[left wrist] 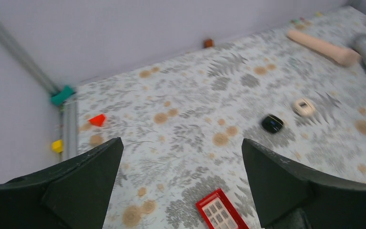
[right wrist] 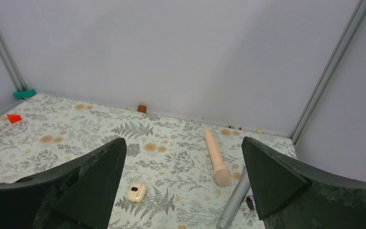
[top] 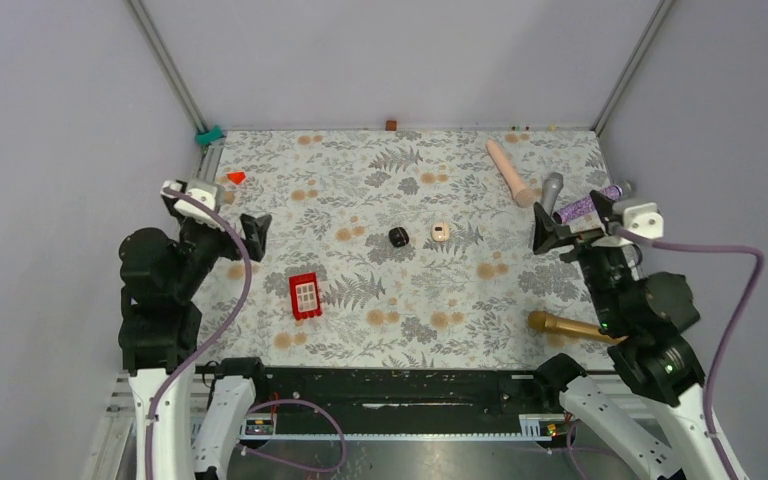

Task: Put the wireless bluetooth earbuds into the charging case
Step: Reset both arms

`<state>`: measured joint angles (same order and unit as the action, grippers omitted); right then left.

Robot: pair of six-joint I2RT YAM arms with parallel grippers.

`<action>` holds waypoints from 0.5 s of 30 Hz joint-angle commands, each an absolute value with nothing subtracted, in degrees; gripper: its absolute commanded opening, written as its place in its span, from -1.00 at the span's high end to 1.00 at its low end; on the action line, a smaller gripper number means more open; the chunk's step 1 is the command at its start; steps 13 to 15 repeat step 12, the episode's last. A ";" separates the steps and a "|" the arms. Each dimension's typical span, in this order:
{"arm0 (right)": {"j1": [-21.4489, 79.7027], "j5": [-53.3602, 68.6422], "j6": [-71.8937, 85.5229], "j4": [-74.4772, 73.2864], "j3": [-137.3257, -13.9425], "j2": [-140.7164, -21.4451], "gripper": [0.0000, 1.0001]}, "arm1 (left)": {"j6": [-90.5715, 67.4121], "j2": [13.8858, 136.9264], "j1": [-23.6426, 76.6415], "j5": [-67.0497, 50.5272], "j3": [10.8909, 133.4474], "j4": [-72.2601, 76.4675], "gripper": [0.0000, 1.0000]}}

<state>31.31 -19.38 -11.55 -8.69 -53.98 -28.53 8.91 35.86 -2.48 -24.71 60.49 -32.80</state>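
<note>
A small black oval case-like thing (top: 398, 236) lies mid-table, also in the left wrist view (left wrist: 272, 123). Just right of it lies a small cream case-like thing (top: 441, 232) with a dark spot on top, seen too in both wrist views (left wrist: 304, 107) (right wrist: 137, 192). I cannot tell which is the charging case. No separate earbuds can be made out. My left gripper (top: 222, 215) (left wrist: 181, 157) is open and empty, raised at the left. My right gripper (top: 572, 222) (right wrist: 181, 162) is open and empty, raised at the right.
A red block (top: 305, 296) lies front left of the black thing. A pink microphone (top: 508, 170), a grey one (top: 551, 188) and a purple one (top: 588, 205) lie back right; a gold one (top: 570, 325) lies front right. A red wedge (top: 236, 177) sits back left. Walls enclose three sides.
</note>
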 commanded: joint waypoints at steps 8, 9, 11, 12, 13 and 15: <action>31.03 -16.12 -10.74 -9.12 -49.59 -21.45 -0.99 | -0.54 34.19 -3.96 -3.08 61.11 -26.03 -0.97; 31.06 -16.62 -10.81 -8.26 -49.39 -21.81 -0.99 | -1.30 33.93 -4.02 -4.41 59.30 -25.46 -0.97; 31.32 -17.48 -10.72 -7.25 -49.12 -23.06 -0.99 | -0.57 33.78 -4.46 -6.28 56.83 -23.82 -0.97; 31.56 -17.57 -10.72 -6.98 -48.95 -23.61 -0.99 | -0.52 33.96 -4.48 -5.92 56.05 -22.99 -0.97; 31.56 -17.57 -10.72 -6.98 -48.95 -23.61 -0.99 | -0.52 33.96 -4.48 -5.92 56.05 -22.99 -0.97; 31.56 -17.57 -10.72 -6.98 -48.95 -23.61 -0.99 | -0.52 33.96 -4.48 -5.92 56.05 -22.99 -0.97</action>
